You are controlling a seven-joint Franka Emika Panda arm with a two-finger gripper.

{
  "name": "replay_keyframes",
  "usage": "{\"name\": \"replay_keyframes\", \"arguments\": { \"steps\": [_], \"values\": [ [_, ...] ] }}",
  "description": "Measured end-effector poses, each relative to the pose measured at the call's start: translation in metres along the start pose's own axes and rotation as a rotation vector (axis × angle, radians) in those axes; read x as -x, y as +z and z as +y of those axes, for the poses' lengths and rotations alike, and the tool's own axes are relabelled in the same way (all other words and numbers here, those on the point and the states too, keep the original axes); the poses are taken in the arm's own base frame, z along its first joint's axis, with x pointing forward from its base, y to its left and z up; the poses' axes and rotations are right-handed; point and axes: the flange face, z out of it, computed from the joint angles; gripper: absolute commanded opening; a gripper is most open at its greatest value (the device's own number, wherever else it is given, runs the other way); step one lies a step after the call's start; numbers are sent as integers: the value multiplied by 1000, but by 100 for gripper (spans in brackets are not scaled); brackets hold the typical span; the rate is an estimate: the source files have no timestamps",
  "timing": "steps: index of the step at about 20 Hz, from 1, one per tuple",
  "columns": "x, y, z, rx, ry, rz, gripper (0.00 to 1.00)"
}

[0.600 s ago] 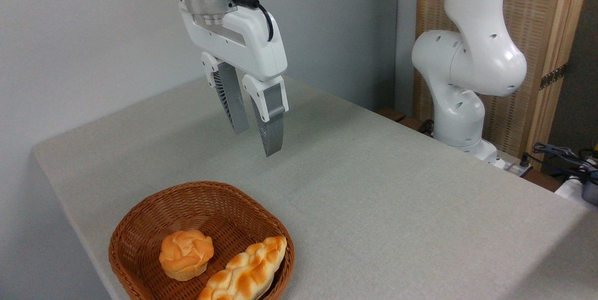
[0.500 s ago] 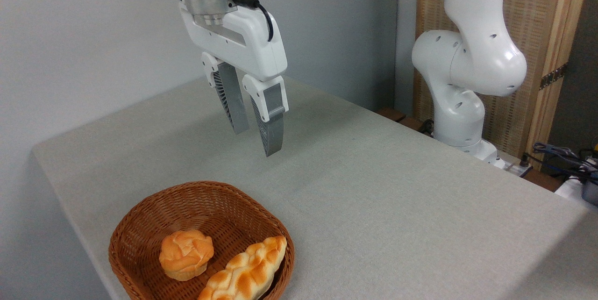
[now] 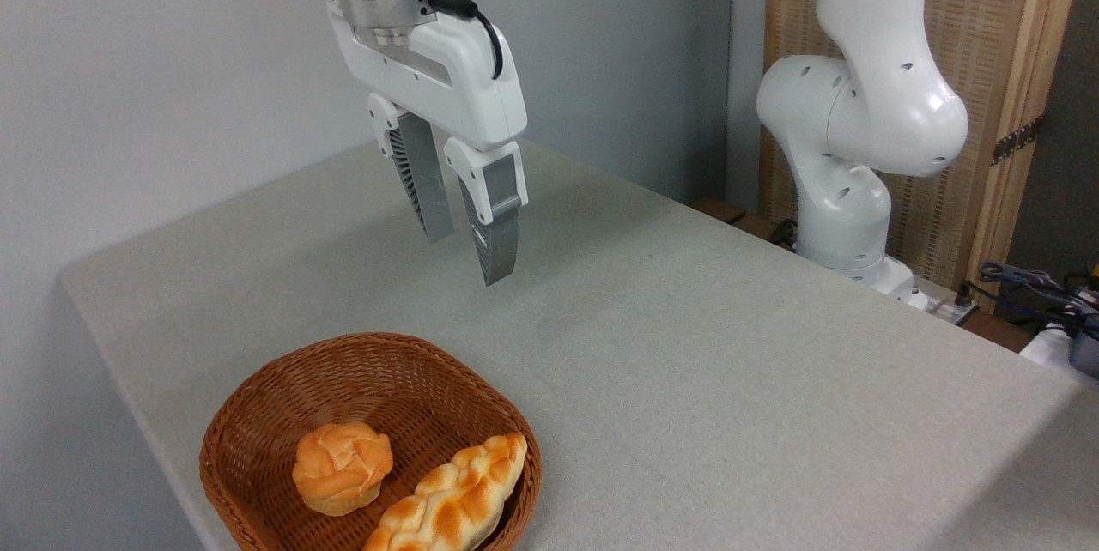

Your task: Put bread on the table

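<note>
The bread (image 3: 341, 466), a small round golden-orange bun with a knotted top, sits in the left half of a brown wicker basket (image 3: 283, 401) at the near left of the table (image 3: 704, 362). My gripper (image 3: 468, 259) hangs well above the grey-beige cloth, up and to the right of the basket. Its ribbed grey fingers (image 3: 497, 238) stand wide apart, open, with nothing between them. It touches neither the bun nor the basket.
A long braided golden loaf (image 3: 451, 499) lies in the basket right of the bun. The arm's white base (image 3: 846, 148) stands at the table's far right edge, before a wooden panel. Cables (image 3: 1039, 285) lie at the far right.
The gripper has hardly moved. Bun, loaf and basket have not moved.
</note>
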Motion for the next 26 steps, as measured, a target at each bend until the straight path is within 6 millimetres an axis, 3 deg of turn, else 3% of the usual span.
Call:
{"name": "replay_keyframes", "arguments": {
  "steps": [8,11,15,19,26],
  "values": [
    [-10,1,-9,-49,2,49,100],
    [-28,1,-16,-118,17,117,100],
    [-54,16,-23,-171,41,175,100],
    [-75,51,-39,-183,47,194,100],
    [-101,137,-57,-111,56,137,100]
  ]
}}
